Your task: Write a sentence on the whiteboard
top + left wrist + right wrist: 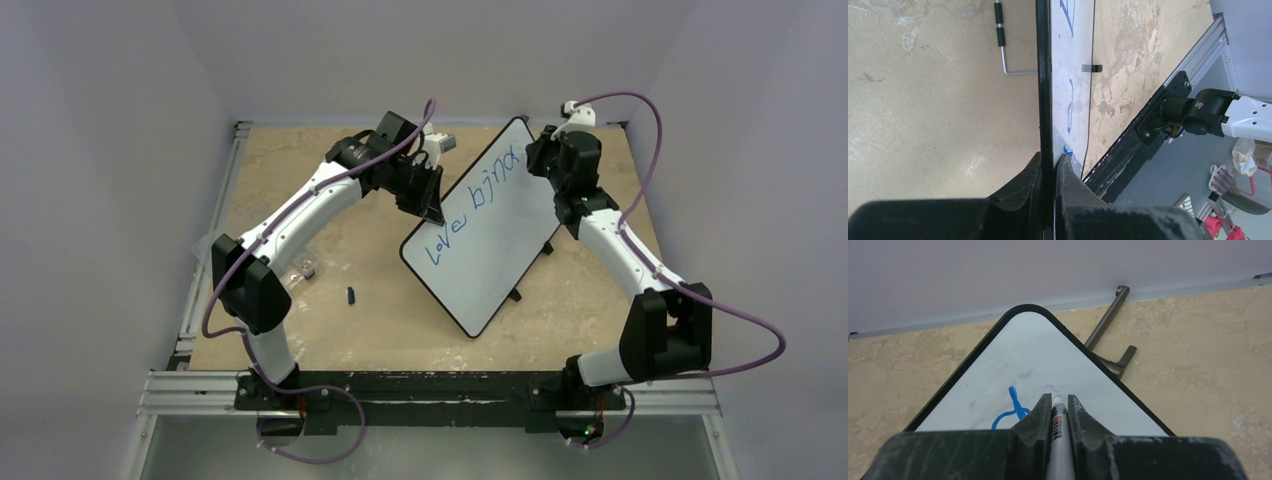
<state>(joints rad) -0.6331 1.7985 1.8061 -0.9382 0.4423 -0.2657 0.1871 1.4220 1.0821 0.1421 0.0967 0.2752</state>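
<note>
The left gripper (1050, 161) pinches the rim of the whiteboard (495, 265), set diagonally on the desk (380, 320), as the right gripper (1054, 402) clamps a marker (1058, 437) near its far corner; light, even strokes should suit the unfinished sentence (478, 195).

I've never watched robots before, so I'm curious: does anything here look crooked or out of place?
The whiteboard sits diagonally on the table, its edge pinched by the left gripper. A small blue piece, maybe the cap of the marker in the right gripper, lies loose beside the board.
</note>
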